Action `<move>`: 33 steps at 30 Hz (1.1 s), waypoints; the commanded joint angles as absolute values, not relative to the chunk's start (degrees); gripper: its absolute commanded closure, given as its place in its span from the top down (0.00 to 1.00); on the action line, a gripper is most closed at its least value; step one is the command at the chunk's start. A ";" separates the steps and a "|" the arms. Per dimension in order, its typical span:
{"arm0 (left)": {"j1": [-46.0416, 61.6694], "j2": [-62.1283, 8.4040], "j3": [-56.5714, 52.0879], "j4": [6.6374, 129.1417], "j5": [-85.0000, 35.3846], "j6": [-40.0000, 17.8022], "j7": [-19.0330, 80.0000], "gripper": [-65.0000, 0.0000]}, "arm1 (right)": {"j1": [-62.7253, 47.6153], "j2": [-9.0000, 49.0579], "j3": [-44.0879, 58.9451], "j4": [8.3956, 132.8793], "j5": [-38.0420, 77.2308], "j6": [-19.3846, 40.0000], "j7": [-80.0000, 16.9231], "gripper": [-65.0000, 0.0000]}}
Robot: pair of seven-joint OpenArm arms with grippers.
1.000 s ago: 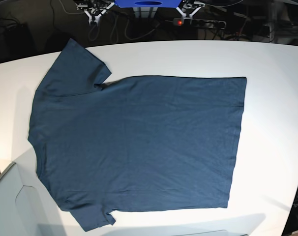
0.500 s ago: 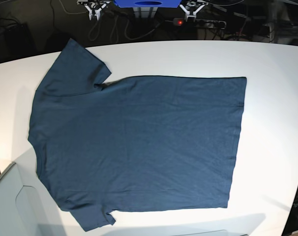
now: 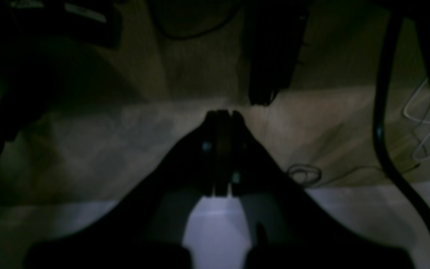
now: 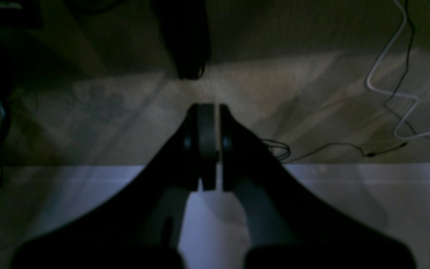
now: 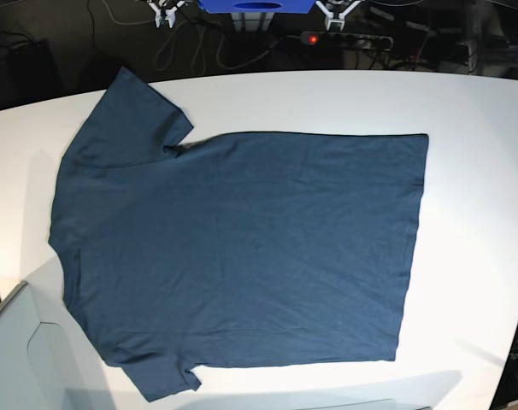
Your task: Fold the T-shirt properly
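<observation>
White worktop [image 5: 473, 111] under bright light, dark cables behind it, and the T-shirt [image 5: 242, 248] lies spread flat across the middle, sleeves toward the left edge, untouched. Both arms are retreating past the far edge: left gripper [image 3: 220, 114] pinched closed, right gripper [image 4: 209, 108] closed too, both empty. No fold started yet.

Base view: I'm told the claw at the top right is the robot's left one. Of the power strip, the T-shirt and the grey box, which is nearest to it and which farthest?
From the left gripper:
1. power strip, just below it, behind the table's far edge.
2. T-shirt, spread flat mid-table.
3. grey box, at the bottom left corner.
</observation>
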State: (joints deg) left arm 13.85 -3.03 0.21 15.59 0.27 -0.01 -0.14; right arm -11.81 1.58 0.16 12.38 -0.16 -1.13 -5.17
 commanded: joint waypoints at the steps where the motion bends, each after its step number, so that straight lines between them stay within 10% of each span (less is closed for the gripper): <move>1: 15.87 -3.12 0.31 17.89 0.22 0.13 0.04 0.00 | -12.53 1.63 0.22 12.44 -0.13 -0.13 -5.05 0.00; 33: 60.26 -12.26 -3.82 95.60 -0.40 0.13 0.04 0.01 | -58.77 9.98 0.66 115.91 -4.26 -0.04 -27.91 0.00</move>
